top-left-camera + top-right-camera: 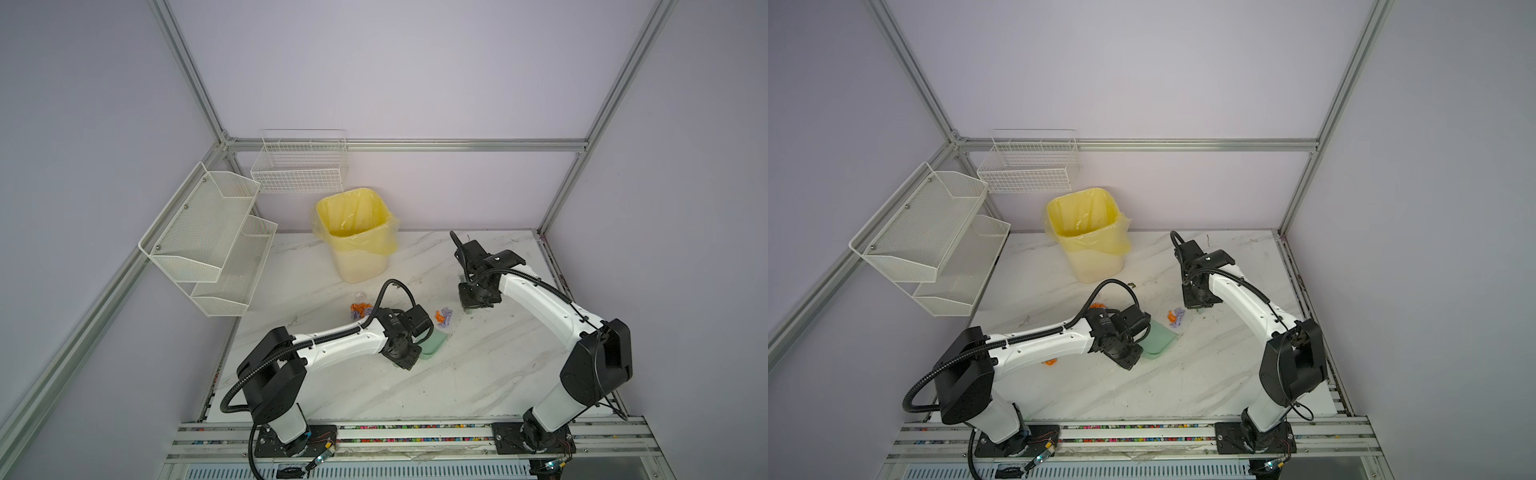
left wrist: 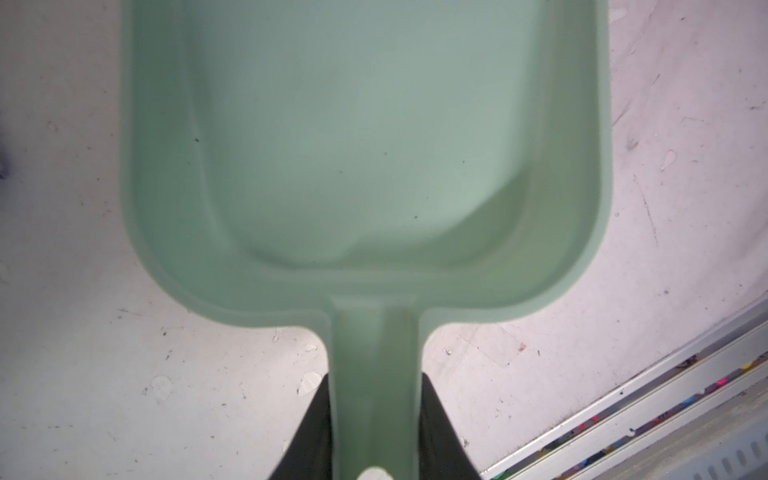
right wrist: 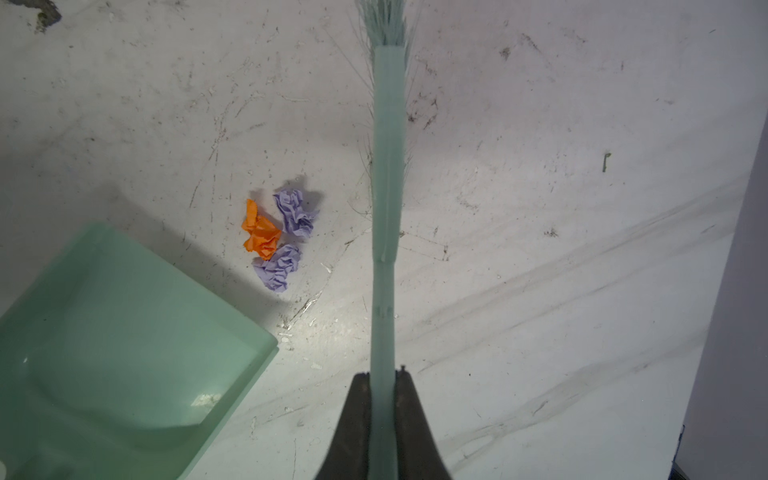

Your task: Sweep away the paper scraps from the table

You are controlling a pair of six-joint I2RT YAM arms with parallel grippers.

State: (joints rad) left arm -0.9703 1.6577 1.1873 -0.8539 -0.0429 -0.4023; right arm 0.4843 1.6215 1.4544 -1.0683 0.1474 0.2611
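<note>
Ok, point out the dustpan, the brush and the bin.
dustpan [image 3: 124, 332]: right wrist view, on its bare floor.
brush [image 3: 387, 187]: right wrist view, middle of its back.
bin [image 1: 362, 266]: a top view, on its front wall.

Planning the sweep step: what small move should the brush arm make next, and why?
Probably drag the mint-green plastic brush, shut in the right claw, sideways toward the mint-green plastic dustpan. The crumpled orange and lavender paper scraps lie on the white marble table between brush and pan lip, and the pan, held by the left claw, is empty.
</note>
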